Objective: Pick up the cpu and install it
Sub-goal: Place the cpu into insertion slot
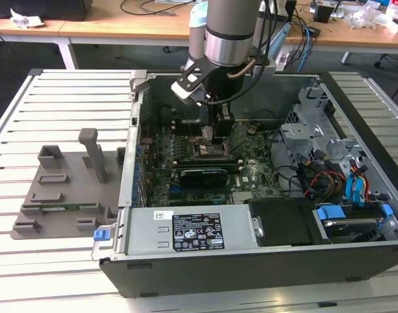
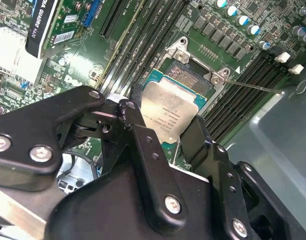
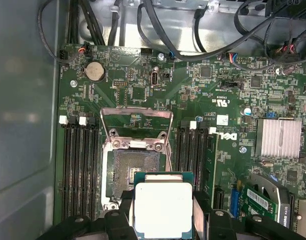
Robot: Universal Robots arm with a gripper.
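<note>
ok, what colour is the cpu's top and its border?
Silver-grey top, teal-green border on the cpu; clearest in the first wrist view.

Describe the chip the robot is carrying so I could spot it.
Inside the open computer case, the arm's gripper hangs over the green motherboard. Between its black fingers sits the cpu, a small flat square above the empty socket. Its pale silver-grey metal top sets it apart from the dark socket and black memory slots.

My arm (image 1: 228,29) reaching straight down from above, wrist vertical, gripper (image 1: 216,132) pointing downward, black fingers (image 2: 142,145) pressed against two opposite edges of the cpu (image 3: 163,215), holding it flat between them.
</note>
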